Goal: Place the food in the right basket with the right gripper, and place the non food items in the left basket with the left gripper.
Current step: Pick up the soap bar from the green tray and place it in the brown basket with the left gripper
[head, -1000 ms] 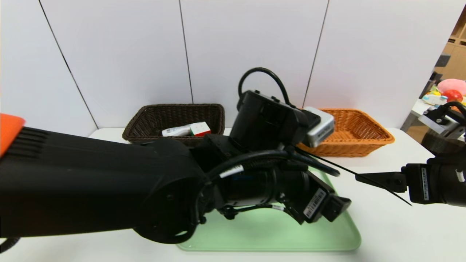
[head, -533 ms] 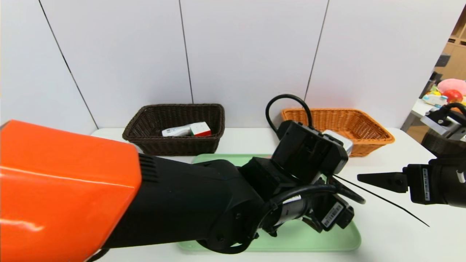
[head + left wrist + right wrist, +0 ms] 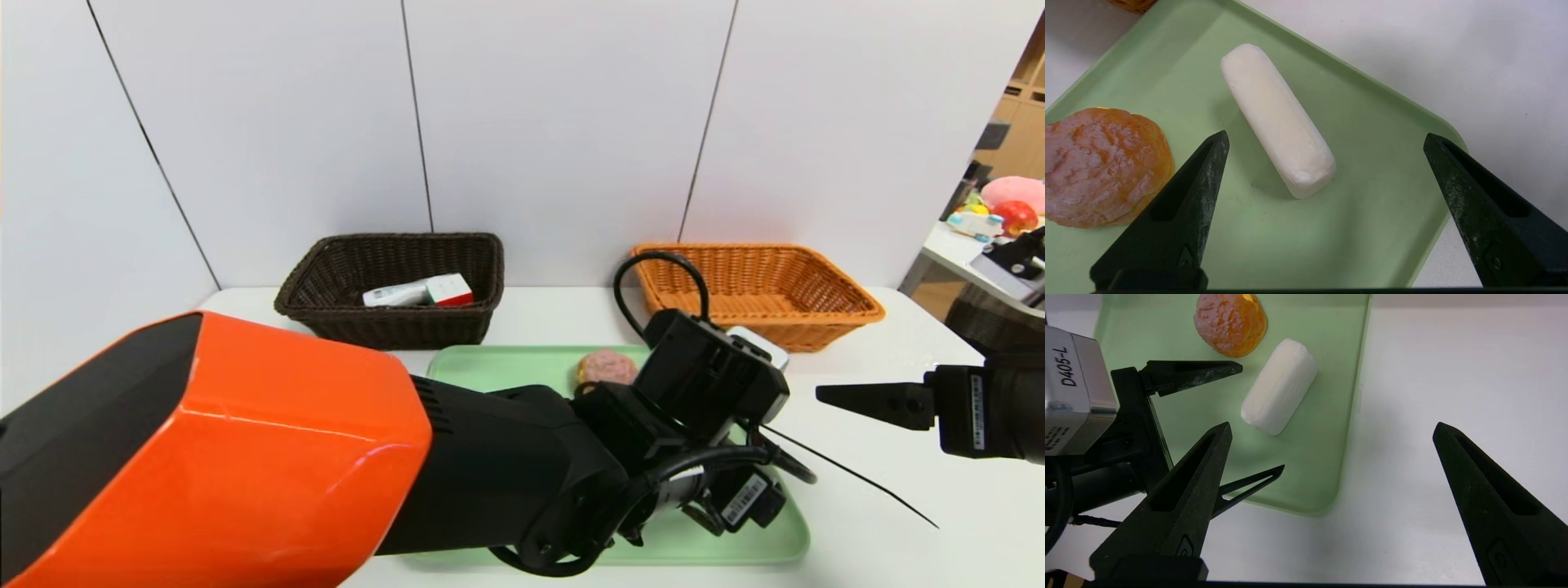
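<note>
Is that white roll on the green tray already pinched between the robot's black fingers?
No, in the left wrist view the white roll lies free on the green tray, with the left gripper open and not touching it.

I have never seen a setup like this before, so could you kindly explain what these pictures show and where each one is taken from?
This is a two-armed robot sorting items. The wide picture comes from a camera on its head; the other two come from cameras on each wrist, looking along the black pointed fingers.

On the white table lies a green tray holding a white cylinder and a round pink-orange bun. Behind it stand a dark brown basket, with a small box inside, and an orange basket.

The left gripper, on the big orange-and-black arm, hovers open over the tray near the white cylinder. The right gripper waits open beside the tray. Neither holds anything.
</note>
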`<action>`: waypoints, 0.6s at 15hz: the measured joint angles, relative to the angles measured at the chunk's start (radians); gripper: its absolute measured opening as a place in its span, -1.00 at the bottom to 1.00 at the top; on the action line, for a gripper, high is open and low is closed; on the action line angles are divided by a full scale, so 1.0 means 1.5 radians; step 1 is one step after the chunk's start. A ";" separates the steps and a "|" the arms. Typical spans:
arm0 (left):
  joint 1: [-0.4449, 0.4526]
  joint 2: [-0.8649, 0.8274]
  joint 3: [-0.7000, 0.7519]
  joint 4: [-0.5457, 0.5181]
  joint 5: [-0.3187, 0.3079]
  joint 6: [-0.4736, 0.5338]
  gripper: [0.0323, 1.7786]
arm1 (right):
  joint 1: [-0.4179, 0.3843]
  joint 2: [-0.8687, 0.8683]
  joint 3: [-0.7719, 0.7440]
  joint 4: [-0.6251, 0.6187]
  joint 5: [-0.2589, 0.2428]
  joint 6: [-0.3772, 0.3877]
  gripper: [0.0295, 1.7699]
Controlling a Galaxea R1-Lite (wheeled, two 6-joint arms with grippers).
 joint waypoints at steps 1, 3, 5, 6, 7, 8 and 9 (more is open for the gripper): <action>-0.001 0.006 -0.003 -0.001 0.000 0.000 0.90 | -0.001 -0.004 0.002 0.000 0.000 0.000 0.92; -0.001 0.022 -0.018 -0.001 0.003 0.000 0.90 | -0.001 -0.010 0.007 0.000 0.000 0.000 0.92; -0.001 0.040 -0.036 -0.001 0.021 0.000 0.90 | -0.002 -0.017 0.011 0.000 0.000 0.000 0.92; 0.000 0.050 -0.047 -0.001 0.032 0.000 0.90 | -0.003 -0.020 0.013 0.000 0.000 0.000 0.92; 0.000 0.059 -0.054 0.000 0.039 0.001 0.90 | -0.006 -0.023 0.015 0.000 0.000 0.000 0.92; -0.001 0.066 -0.059 0.000 0.041 0.000 0.90 | -0.008 -0.026 0.017 0.000 0.000 0.000 0.92; 0.000 0.072 -0.062 0.000 0.041 0.001 0.90 | -0.009 -0.029 0.019 0.000 0.000 0.000 0.92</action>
